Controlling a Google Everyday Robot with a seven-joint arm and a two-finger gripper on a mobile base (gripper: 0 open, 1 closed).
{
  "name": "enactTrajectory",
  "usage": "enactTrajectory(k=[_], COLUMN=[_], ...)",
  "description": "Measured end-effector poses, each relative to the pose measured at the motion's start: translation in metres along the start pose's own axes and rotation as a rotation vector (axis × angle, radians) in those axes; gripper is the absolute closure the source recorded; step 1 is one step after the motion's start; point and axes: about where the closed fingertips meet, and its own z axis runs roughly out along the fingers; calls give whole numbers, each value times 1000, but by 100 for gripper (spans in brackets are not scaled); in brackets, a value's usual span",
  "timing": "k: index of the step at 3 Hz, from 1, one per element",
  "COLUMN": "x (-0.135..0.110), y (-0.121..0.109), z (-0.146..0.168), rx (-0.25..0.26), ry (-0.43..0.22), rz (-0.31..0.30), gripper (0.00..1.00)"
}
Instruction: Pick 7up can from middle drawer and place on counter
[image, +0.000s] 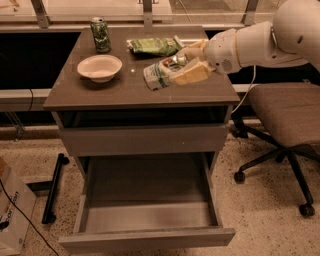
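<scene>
I counted two cans, one bowl, one snack bag, one drawer pulled out, and one office chair. The 7up can (159, 75) was not in the drawer. It was in the gripper (182, 64), above the right front part of the counter (125, 92). The can was tilted well over, with its silver top pointing up and right toward the wrist and its base pointing down and left. I could not tell whether the base touched the counter. The jaws were closed on the can, one cream finger (192, 74) along its lower side and the other across the upper side.

The second can, a dark green can (101, 35), stood upright at the counter's back left corner. The white bowl (100, 67) sat just in front of it, showing me its pale inside. The green snack bag (152, 46) lay flat at the back centre, just behind the held can.

The middle drawer (150, 215) was pulled far out at the bottom of the cabinet and showed only its smooth grey floor. The upper drawer front (142, 141) was closed above it.

The arm (260, 42) reached in from the upper right, roughly level, with its wrist over the counter's right edge and above the office chair (287, 112).
</scene>
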Motion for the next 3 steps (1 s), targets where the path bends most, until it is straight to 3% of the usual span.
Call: enactTrajectory(k=[1, 2, 3], x=[25, 55, 85], y=[-39, -66, -80], z=[-11, -12, -4], rx=[55, 85, 87], ry=[22, 55, 75], rz=[34, 75, 117], gripper=[100, 86, 63])
